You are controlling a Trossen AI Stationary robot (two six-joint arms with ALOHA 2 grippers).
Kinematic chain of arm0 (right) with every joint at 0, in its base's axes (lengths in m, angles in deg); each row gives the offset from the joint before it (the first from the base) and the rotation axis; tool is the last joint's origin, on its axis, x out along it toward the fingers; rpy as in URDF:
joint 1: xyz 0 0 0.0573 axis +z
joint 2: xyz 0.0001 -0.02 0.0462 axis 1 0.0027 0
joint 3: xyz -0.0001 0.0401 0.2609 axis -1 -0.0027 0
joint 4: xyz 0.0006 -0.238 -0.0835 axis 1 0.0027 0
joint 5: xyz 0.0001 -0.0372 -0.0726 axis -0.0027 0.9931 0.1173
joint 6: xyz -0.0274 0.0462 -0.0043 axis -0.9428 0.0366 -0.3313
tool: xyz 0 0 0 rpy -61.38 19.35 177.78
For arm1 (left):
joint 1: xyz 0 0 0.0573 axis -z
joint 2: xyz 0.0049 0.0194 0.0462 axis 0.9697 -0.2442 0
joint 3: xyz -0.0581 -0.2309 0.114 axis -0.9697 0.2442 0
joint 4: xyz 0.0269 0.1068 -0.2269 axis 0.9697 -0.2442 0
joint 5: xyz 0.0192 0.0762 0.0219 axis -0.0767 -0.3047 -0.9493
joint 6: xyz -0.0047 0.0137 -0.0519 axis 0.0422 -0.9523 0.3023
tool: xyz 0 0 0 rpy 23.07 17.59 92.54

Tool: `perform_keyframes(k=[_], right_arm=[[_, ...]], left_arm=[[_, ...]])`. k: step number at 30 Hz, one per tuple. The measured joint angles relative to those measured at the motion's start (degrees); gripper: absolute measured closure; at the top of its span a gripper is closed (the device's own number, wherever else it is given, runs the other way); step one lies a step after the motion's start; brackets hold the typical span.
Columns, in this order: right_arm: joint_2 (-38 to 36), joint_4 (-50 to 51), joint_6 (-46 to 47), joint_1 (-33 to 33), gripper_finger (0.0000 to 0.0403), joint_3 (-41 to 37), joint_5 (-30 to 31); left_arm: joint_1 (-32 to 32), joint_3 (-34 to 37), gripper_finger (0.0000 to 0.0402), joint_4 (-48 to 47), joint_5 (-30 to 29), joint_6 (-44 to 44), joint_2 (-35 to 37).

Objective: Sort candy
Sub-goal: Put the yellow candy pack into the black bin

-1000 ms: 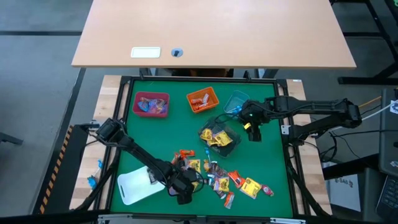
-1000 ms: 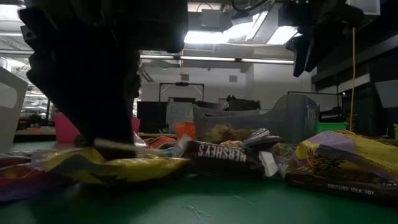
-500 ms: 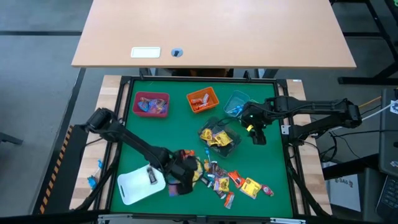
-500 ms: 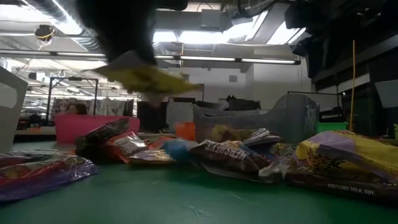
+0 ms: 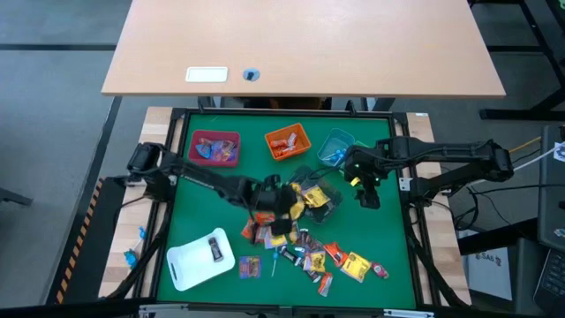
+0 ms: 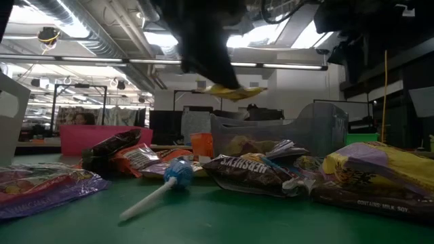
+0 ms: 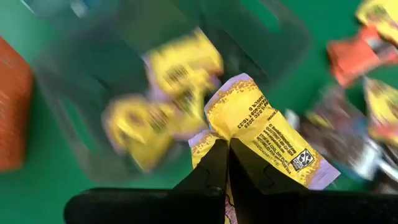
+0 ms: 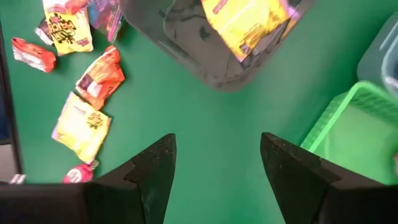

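A: Where is the mat (image 5: 203, 212) open?

B: Left side, between the pink bin (image 5: 214, 147) at the far edge and the white tray (image 5: 190, 265) at the near edge. Also the right side, near the right gripper (image 5: 365, 190), which hangs with fingers spread over bare green.

A: Obstacles?

B: The left arm (image 5: 203, 179) crosses the left half diagonally, its gripper (image 5: 281, 212) clamped on a yellow packet (image 7: 261, 134) just beside the clear bin (image 5: 320, 196). The loose candy (image 5: 318, 256) crowds the near centre; a lollipop (image 6: 166, 183) lies at its left edge.
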Motion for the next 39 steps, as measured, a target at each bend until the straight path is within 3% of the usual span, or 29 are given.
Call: perform_keyframes(k=[9,16,23,29,39], right_arm=[[0.0,0.21,5.84,0.16,0.0169,0.0,-2.73],[0.0,-0.59,12.15,8.21,0.0169,0.0,-3.51],[0.02,-2.66,24.94,19.17,0.0169,0.0,4.59],[0.02,-4.22,36.97,27.98,0.0169,0.0,7.91],[0.91,-12.05,52.69,42.41,0.0169,0.0,18.95]], left_arm=[[-7.99,-0.04,0.0402,7.91,0.09,-5.49,-0.26],[-10.72,-0.04,0.0401,8.79,0.24,-5.56,-0.27],[-12.09,-0.04,0.0355,9.4,0.22,-11.01,-0.31],[-12.02,-0.04,0.0309,11.89,1.12,-13.45,-0.31],[-12.02,-0.04,0.0299,12.2,1.41,-13.0,-0.31]])
